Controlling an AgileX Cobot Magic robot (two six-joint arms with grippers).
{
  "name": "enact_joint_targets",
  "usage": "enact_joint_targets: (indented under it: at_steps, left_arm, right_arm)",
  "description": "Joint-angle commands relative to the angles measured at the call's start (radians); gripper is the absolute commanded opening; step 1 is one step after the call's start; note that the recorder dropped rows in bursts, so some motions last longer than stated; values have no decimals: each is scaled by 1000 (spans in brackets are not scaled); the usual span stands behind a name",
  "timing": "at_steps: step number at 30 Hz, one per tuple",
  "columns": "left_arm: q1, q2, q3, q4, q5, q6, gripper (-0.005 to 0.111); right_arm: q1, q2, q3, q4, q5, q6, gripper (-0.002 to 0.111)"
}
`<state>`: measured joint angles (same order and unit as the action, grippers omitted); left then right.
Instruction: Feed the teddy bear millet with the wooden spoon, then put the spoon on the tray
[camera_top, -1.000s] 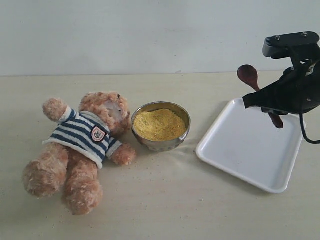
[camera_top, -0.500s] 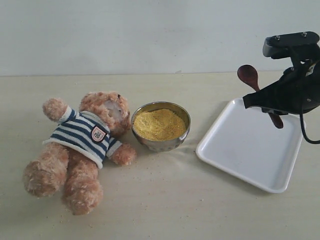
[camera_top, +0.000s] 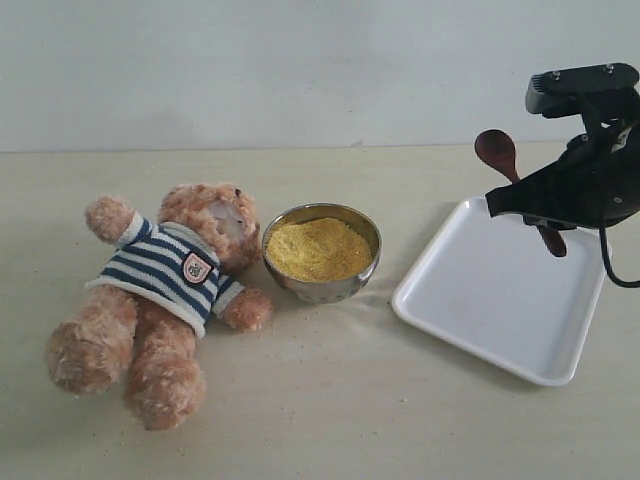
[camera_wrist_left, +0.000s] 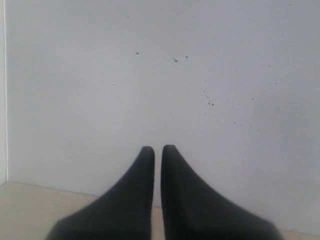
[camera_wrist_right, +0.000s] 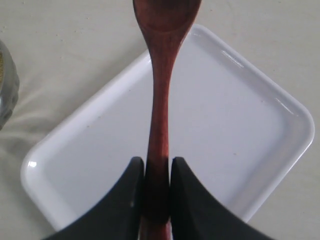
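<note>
The teddy bear lies on its back at the left in the exterior view. A steel bowl heaped with millet stands by its head. The white tray lies at the right. My right gripper hovers above the tray's far edge, shut on the handle of the wooden spoon, whose bowl points up and away. In the right wrist view the wooden spoon runs out from between the fingers of the right gripper over the tray. My left gripper is shut and holds nothing, facing a pale wall.
The beige tabletop is bare in front of the bear and bowl. A pale wall rises behind the table. The right arm's black cable hangs over the tray's right end.
</note>
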<state>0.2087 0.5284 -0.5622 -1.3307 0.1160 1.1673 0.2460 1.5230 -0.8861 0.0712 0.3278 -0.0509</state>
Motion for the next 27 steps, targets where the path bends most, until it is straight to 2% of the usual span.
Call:
enact_joint_targets:
  at_steps: [1, 8, 9, 11, 12, 15, 18, 23, 27]
  left_arm:
    - [-9, -3, 6, 5, -9, -10, 5]
    - [-9, -3, 8, 5, -12, -10, 5]
    - [-9, -3, 19, 59, -10, -10, 5]
    - [-9, -25, 38, 517, -3, -10, 5]
    - [-9, -56, 58, 811, 6, -8, 5]
    - [-9, -148, 123, 795, 6, -8, 5]
    - [-9, -314, 265, 788, 19, -8, 5]
    - [-9, -485, 422, 788, 23, -8, 5]
    - [-9, -528, 486, 788, 57, -8, 5]
  right_arm:
    - [-5, 1, 2, 2, 13, -11, 0]
    - [-5, 1, 2, 7, -18, -11, 0]
    - [-5, 1, 2, 12, -16, -11, 0]
    - [-5, 1, 2, 14, -25, -11, 0]
    - [-5, 1, 2, 14, -25, -11, 0]
    - [-5, 1, 2, 19, -24, -11, 0]
    - [-5, 1, 2, 21, -27, -11, 0]
    - [-5, 1, 2, 21, -10, -11, 0]
    - [-5, 1, 2, 21, -1, -11, 0]
